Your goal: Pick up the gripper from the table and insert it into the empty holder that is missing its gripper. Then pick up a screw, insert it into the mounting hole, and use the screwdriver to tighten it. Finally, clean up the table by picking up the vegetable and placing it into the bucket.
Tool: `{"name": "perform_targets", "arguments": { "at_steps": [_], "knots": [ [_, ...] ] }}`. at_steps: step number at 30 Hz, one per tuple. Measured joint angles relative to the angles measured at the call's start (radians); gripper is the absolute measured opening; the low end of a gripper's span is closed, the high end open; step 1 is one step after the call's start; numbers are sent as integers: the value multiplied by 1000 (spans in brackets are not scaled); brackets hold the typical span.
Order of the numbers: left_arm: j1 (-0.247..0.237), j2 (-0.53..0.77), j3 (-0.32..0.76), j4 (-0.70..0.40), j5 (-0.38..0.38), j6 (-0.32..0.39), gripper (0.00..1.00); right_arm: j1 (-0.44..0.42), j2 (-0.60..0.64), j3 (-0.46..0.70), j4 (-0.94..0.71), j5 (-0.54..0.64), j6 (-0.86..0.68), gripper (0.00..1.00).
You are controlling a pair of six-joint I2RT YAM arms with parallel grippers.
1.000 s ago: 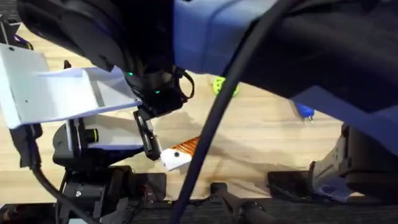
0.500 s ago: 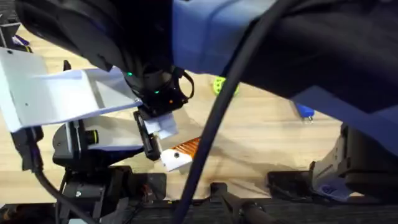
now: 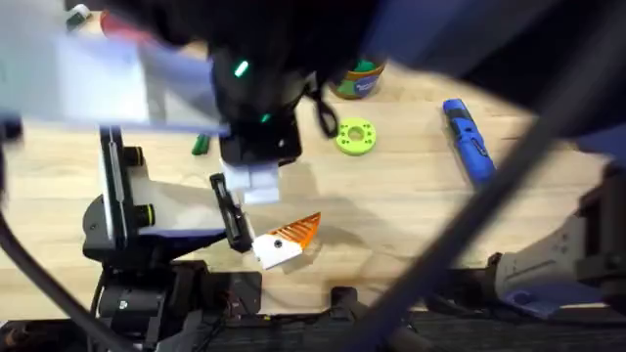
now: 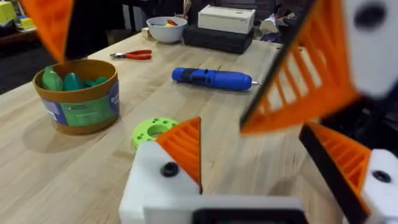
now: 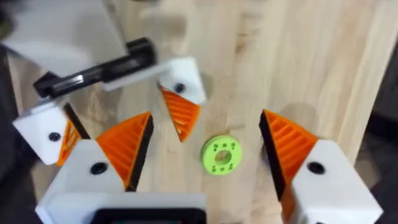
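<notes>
Gripper (image 3: 298, 231), orange wedge: seated on the white holder (image 3: 275, 250) near the surface's near edge, long axis pointing right. Our right gripper (image 5: 205, 163) hovers above, jaws open and empty; left jaws we cannot tell.

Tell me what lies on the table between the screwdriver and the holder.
Nothing visible: bare tabletop runs from the screwdriver to the holder. The lime-green disc lies off that line, nearer the bucket.
</notes>
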Motion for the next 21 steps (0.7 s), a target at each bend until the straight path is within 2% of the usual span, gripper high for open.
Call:
{"name": "perform_targets", "arguments": {
  "at_steps": [8, 11, 16, 21],
  "knots": [
    [0, 0, 0, 0, 0, 0, 986, -152, -131, -2, 6, -1, 299, 992],
    [0, 0, 0, 0, 0, 0, 986, -221, -186, -51, 26, -1, 369, 992],
    [0, 0, 0, 0, 0, 0, 986, -323, -332, -271, 111, -5, 470, 992],
    [0, 0, 0, 0, 0, 0, 985, -514, -500, -501, 133, -8, 616, 994]
  ]
}}
